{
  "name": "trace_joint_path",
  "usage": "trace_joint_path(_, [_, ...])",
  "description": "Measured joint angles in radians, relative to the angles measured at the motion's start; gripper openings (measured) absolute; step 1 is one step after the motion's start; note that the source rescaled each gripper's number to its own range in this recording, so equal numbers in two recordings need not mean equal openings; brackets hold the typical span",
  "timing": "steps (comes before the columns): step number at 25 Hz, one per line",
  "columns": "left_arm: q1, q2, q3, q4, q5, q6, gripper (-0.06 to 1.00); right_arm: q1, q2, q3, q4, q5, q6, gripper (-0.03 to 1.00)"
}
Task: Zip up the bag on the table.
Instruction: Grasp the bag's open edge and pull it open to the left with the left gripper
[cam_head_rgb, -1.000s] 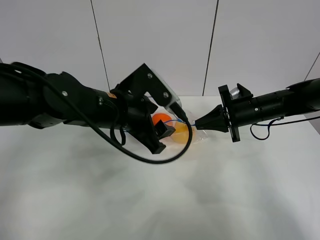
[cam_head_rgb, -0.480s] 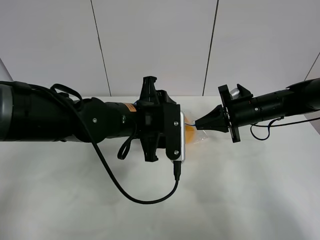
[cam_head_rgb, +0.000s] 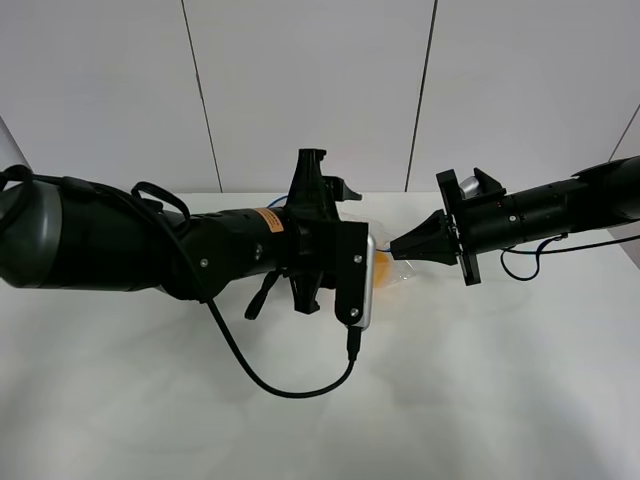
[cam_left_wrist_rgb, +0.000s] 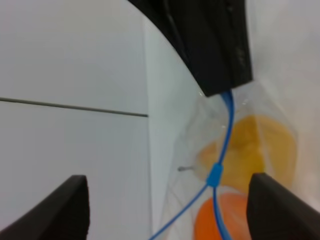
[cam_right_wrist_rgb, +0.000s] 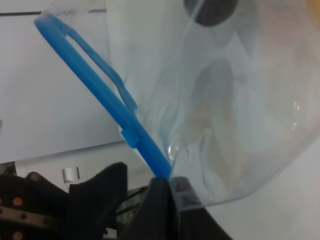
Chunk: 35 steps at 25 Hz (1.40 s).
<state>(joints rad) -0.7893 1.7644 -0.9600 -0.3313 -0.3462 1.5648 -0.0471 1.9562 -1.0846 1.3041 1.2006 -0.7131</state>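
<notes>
The left arm (cam_head_rgb: 150, 250) reaches in level from the left, its wrist rolled sideways. The left gripper (cam_left_wrist_rgb: 167, 200) stands wide open, its fingers (cam_left_wrist_rgb: 70, 210) well apart. The right arm (cam_head_rgb: 560, 210) stretches in level from the right. The right gripper (cam_head_rgb: 398, 249) is pinched closed on the bag (cam_right_wrist_rgb: 240, 100) edge, its tips near the left wrist.

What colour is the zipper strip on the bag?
Blue; the zipper strip shows best in the right wrist view.

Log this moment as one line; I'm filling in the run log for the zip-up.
right gripper: shut on blue zipper strip of bag | left gripper: open, slider ahead, ungripped | zipper: tracks split past slider, not closed
</notes>
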Motion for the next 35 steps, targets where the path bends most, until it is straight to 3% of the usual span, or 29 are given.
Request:
trace_joint_path(7, [-0.006, 0.010, 0.000, 0.025, -0.004, -0.054, 0.96, 0.000, 0.000, 0.000, 0.000, 0.000, 0.012, 0.00])
trace_joint_path(13, [-0.008, 0.083, 0.000, 0.209, -0.032, -0.065, 0.96, 0.000, 0.000, 0.000, 0.000, 0.000, 0.014, 0.00])
trace_joint_path(16, [-0.008, 0.128, 0.000, 0.277, -0.105, -0.065, 0.87, 0.000, 0.000, 0.000, 0.000, 0.000, 0.014, 0.00])
trace_joint_path(18, [-0.008, 0.135, 0.000, 0.286, -0.164, -0.070, 0.76, 0.000, 0.000, 0.000, 0.000, 0.000, 0.014, 0.00])
trace_joint_path(21, [0.001, 0.135, 0.000, 0.290, -0.215, -0.082, 0.69, 0.000, 0.000, 0.000, 0.000, 0.000, 0.015, 0.00])
trace_joint_path(26, [0.041, 0.135, 0.000, 0.293, -0.216, -0.088, 0.67, 0.000, 0.000, 0.000, 0.000, 0.000, 0.015, 0.00])
trace_joint_path(35, [0.044, 0.135, 0.000, 0.294, -0.210, -0.091, 0.67, 0.000, 0.000, 0.000, 0.000, 0.001, 0.016, 0.00])
